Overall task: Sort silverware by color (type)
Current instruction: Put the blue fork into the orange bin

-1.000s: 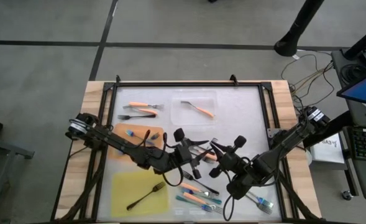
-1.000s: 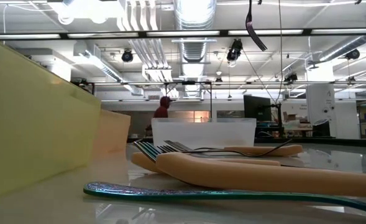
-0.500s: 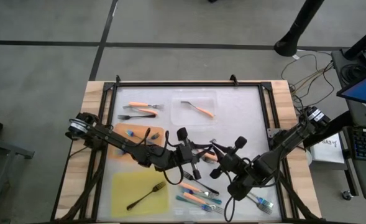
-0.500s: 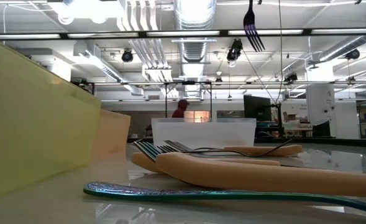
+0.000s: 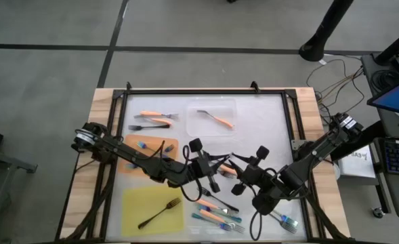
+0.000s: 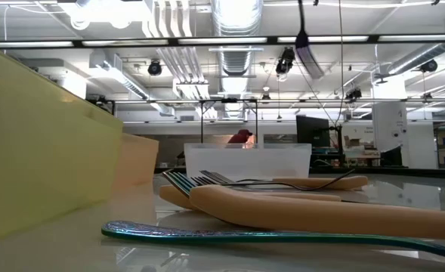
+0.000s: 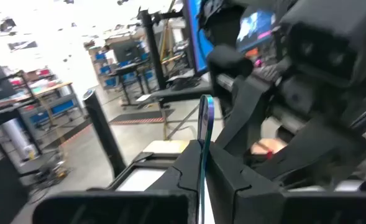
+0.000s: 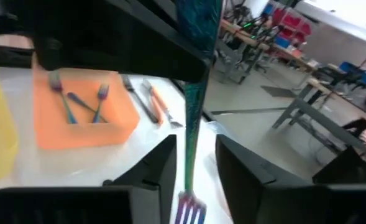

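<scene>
A teal fork [image 8: 191, 106] hangs high over the table's middle, between my two grippers. My left gripper [image 7: 202, 168] is shut on it. My right gripper [image 8: 195, 165] is open, with one finger on either side of the fork's neck, and its fingers do not touch the fork. The tines [image 8: 189, 214] hang down toward the table. The low view shows the fork's tine end [image 6: 307, 44] far above the table. The high view shows both grippers, left [image 5: 213, 165] and right [image 5: 238, 169], meeting over the loose silverware [image 5: 216, 211]. My left gripper pinches the teal fork's handle [image 7: 202, 146] between its two fingers, and the fork stands edge-on in the gap. The fingers lie roughly level, coming from the table's left, and the fork hangs upright across them. The fork is lifted clear of the table.
An orange bin [image 5: 173, 144] at middle left holds teal forks. A yellow bin [image 5: 135, 203] at near left holds a black fork [image 5: 160, 212]. A clear tray [image 5: 211, 108] at the far middle holds an orange fork [image 5: 218, 120]. More forks [image 5: 152, 118] lie at far left.
The raised fork has passed from my right gripper's hold to my left's: the left has shut on the handle and the right has opened. In the low view the fork has turned about its length. My right arm has stayed almost in place.
</scene>
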Available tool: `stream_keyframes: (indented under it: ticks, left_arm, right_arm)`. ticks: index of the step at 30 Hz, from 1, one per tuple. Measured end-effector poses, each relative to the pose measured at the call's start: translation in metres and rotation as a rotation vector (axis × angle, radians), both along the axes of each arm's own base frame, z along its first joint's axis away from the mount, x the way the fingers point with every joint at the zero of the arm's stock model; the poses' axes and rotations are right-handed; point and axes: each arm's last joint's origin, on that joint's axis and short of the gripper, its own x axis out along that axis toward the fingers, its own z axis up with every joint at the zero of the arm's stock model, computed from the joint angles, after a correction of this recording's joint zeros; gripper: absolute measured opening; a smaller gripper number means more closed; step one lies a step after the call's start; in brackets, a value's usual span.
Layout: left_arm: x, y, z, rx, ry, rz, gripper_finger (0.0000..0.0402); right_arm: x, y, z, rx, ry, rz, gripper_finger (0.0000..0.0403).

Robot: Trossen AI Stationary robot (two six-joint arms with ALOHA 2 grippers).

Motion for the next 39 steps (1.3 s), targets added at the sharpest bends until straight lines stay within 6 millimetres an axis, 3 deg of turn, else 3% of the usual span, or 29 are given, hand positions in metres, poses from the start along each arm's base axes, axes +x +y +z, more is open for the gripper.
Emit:
stream_keyframes:
  ticks: [7, 12, 17, 22, 28, 32, 39]
  left_arm:
    - [0.0, 0.012, -0.009, 0.054, 0.112, 0.167, 0.0001]
    - [-0.013, 0.02, -0.016, 0.181, 0.315, 0.348, 0.0001]
    - [-0.049, 0.025, -0.013, 0.147, 0.455, 0.387, 0.0]
    - [-0.094, 0.04, -0.013, -0.047, 0.609, 0.405, 0.0]
    - [-0.129, 0.051, -0.021, -0.163, 0.943, 0.422, 0.0]
    - [-0.134, 0.052, -0.026, -0.217, 1.132, 0.354, 0.0]
    - [-0.126, 0.055, -0.045, -0.205, 1.33, 0.258, 0.0]
  right_arm:
    - [-0.012, -0.002, 0.016, 0.195, 0.026, 0.145, 0.0145]
    - [-0.026, -0.011, 0.023, 0.334, 0.059, 0.168, 0.0147]
    - [-0.04, -0.021, 0.014, 0.382, 0.111, 0.062, 0.0139]
    - [-0.049, -0.029, 0.0, 0.374, 0.16, -0.06, 0.013]
    - [-0.052, -0.033, -0.014, 0.367, 0.173, -0.12, 0.0128]
    - [-0.054, -0.034, -0.02, 0.385, 0.159, -0.143, 0.013]
    - [-0.056, -0.035, -0.03, 0.434, 0.154, -0.178, 0.0128]
